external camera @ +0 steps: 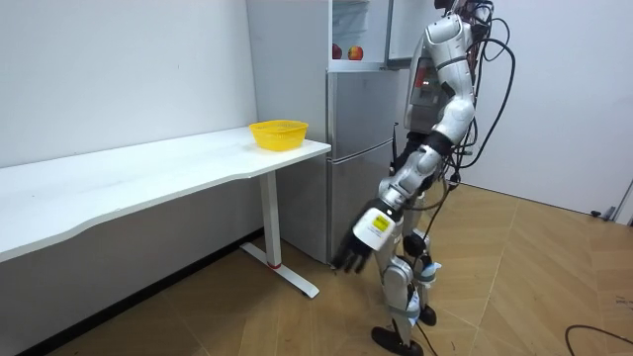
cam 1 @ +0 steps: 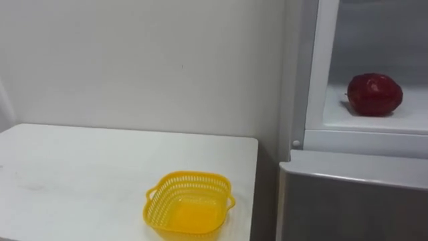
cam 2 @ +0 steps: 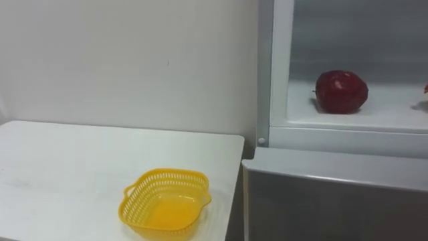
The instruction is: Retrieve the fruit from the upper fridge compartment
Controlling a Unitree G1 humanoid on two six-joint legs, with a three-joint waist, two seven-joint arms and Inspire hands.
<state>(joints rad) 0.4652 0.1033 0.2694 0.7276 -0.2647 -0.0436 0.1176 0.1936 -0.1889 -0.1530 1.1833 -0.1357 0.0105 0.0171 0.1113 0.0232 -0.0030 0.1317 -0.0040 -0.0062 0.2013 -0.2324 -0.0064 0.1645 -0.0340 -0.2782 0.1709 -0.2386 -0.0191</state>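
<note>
Red and shiny, the apple (cam 1: 374, 94) sits on the white shelf (cam 1: 414, 114) in the top part of the fridge (cam 1: 314, 80), which stands open. That is at the right side of the left eye view. Lower down and to the left is a yellow basket (cam 1: 189, 205). It stands on the white table (cam 1: 80, 174), near the table edge next to the fridge, and nothing is in it. The grey lower door (cam 1: 348, 201) is shut. In the right eye view the apple sits near the front of the shelf. A bit of another red thing (cam 2: 425, 87) peeks in at the right edge, and I cannot tell what it is. In the room view the robot stands right in front of the fridge, with the table at the room view's left. Up high in the fridge the apple shows next to one more round fruit (external camera: 355, 52). The arm I take to be the robot's left one hangs down low. The left hand (external camera: 354, 253) is down by its knees, well apart from the apple. Its fingers hang loose and hold nothing, so the picking is not yet begun. To do it well, I think the robot should lift a hand up to the shelf with its fingers wide. It should come at the apple from the front and close softly round its middle. The apple is round and could roll back, so a slow reach is best, and the hand should stay clear of the fridge frame.
</note>
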